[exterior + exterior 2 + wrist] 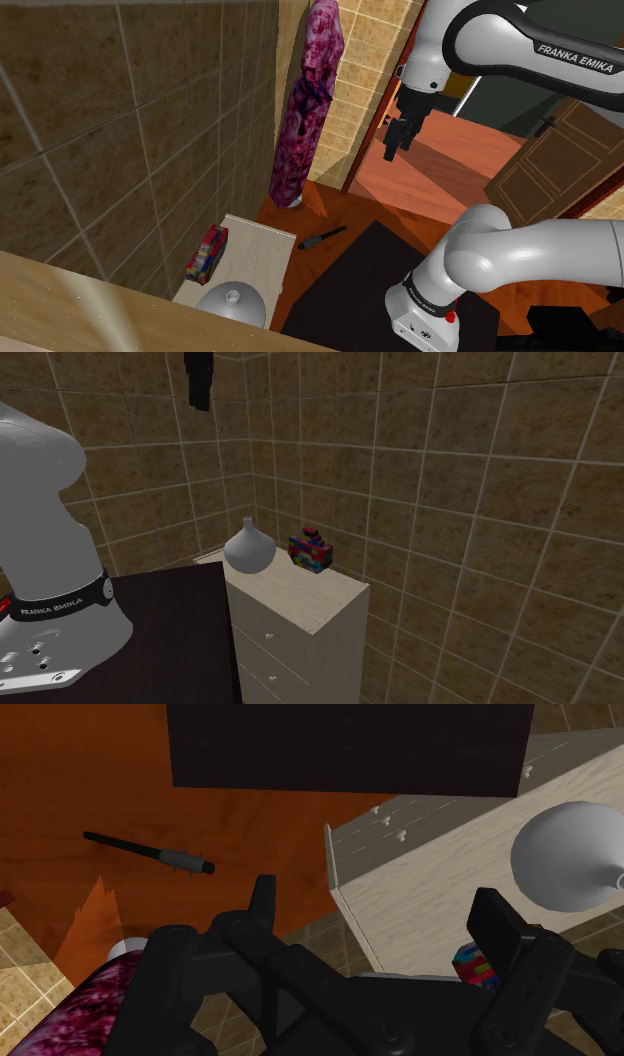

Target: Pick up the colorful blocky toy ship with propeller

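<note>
Tiled wall (120, 130) behind scene. White arm (520, 50) raised high; gripper (395, 148) well above floor, fingers (262, 904) standing apart, clasping nothing. Pale wood dresser (320, 612) against wall, beside dark robot stand (170, 632). Magenta patterned robe (305, 110) hanging at wall corner. Grey round vase (248, 545) on dresser top. Colorful blocky toy ship (308, 549) also on dresser top, just beside vase, close to wall, far below gripper. Thin black pen-like stick (320, 238) lying on orange wood floor (440, 160).
</note>
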Robot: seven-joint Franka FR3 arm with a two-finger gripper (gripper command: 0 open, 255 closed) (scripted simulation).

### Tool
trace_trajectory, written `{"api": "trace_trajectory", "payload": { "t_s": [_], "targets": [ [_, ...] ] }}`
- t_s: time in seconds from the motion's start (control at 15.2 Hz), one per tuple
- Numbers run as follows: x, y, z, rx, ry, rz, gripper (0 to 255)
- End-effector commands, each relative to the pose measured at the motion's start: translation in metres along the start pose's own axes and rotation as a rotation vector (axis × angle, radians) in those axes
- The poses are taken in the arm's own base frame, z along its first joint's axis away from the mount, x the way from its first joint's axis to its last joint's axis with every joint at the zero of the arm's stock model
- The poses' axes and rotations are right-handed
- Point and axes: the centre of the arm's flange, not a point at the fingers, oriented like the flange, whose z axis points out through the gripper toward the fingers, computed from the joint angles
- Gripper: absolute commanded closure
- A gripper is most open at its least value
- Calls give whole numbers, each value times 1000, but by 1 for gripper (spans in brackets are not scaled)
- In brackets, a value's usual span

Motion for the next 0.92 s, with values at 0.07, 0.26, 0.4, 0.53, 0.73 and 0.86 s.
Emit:
{"api": "trace_trajectory", "payload": {
  "t_s": [0.07, 0.26, 0.4, 0.53, 0.73, 0.86],
  "targets": [
    [3, -10, 8, 1, 2, 12, 0],
    [13, -39, 32, 6, 6, 50, 0],
    [21, -58, 48, 8, 9, 75, 0],
    [29, -77, 64, 11, 13, 100, 0],
    [42, -105, 87, 15, 17, 137, 0],
    [51, -124, 103, 18, 20, 162, 0]
  ]
}}
